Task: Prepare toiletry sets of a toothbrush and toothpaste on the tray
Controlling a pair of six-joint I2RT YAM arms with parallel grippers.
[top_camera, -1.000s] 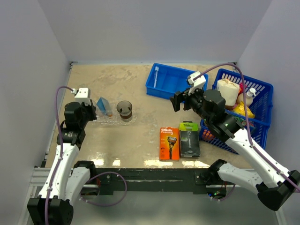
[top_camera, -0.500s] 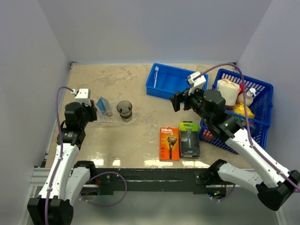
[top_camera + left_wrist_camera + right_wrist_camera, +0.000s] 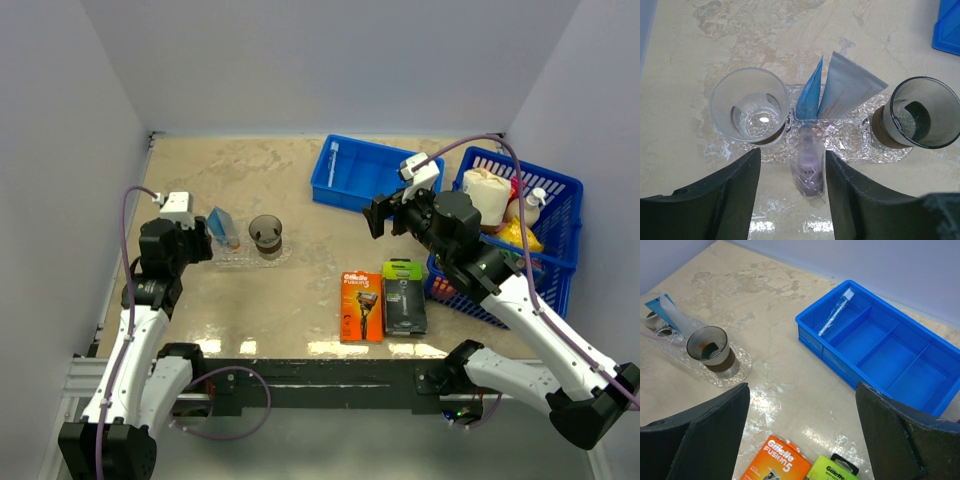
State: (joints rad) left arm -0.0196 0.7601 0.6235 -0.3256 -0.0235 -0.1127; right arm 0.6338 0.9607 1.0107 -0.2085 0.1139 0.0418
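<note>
Finds the left gripper (image 3: 792, 159) raised at the near edge of the tray (image 3: 855, 147), jaws apart and clamped on nothing. Shows, upright between its dark fingers (image 3: 735, 200) and closer to one than the other, a lilac toothbrush (image 3: 809, 167) in a clear sleeve, pointing down toward the tray; suits a raised, tilted pose meant for standing a thin stick upright. Places the toothpaste (image 3: 847, 85) upright at mid-tray, a pale wedge-shaped tube with a crimped top, touching a thinner blue wedge (image 3: 807, 92), seemingly propped to lean together rather than topple. Flanks that pair with a clear cup (image 3: 750, 107) on one side and a smoky brown cup (image 3: 920, 112) on the other, both round, thin-walled and glossy, mouths up as if to take a brush. Looks hard and slippery throughout: pebbled see-through plastic for the tray, faint against the mottled beige table (image 3: 300, 170). Holds the right gripper (image 3: 388, 212) high beside the blue bin (image 3: 880, 355), jaws spread wide and empty, probably lined up for the spare toothbrush (image 3: 836, 309), slim and alone in the bin's end compartment on the tray's side. Sets the orange razor pack (image 3: 362, 305) and green razor pack (image 3: 404, 295) flat between the arms, glossy card rectangles, no part of the job. Suggests one set roughly gathered, another yet to fill.
</note>
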